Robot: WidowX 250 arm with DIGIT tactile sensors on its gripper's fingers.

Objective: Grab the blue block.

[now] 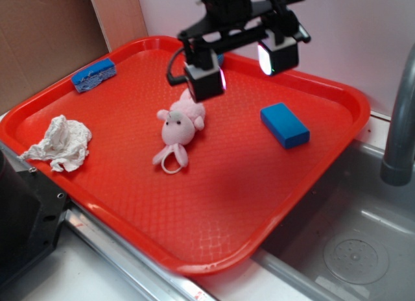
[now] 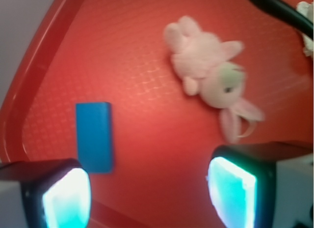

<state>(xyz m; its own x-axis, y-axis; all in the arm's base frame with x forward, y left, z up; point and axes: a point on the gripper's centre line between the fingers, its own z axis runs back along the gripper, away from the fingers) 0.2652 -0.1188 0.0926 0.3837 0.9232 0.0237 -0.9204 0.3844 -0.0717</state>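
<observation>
**One blue block, one open end effector above the tray**

A single large red plastic tray (image 1: 311, 184) with a textured floor carries five loose things. Going left to right in the exterior view: one crumpled white cloth (image 1: 58, 143) lies near the tray's left edge; one rough blue sponge (image 1: 94, 74) sits at the far left corner, close to the rim; one pink plush toy (image 1: 179, 127) lies near the middle of the tray, a loop at its lower end; one blue object lies at the back, mostly hidden behind the end effector; and one smooth, solid bright-blue rectangular block (image 1: 284, 124) lies flat to the right of the toy, well apart from it and near the tray's right rim.

The end effector (image 1: 241, 69) hangs above the tray with its two fingers spread wide and nothing between them. One finger stands over the plush toy's upper end, the other behind the block.

In the wrist view the block (image 2: 94, 136) lies just above the left pad (image 2: 66, 198), and the toy (image 2: 212, 78) lies above the right pad. To the right of the tray, one grey tap post (image 1: 399, 126) rises beside a metal sink (image 1: 356, 249).
</observation>
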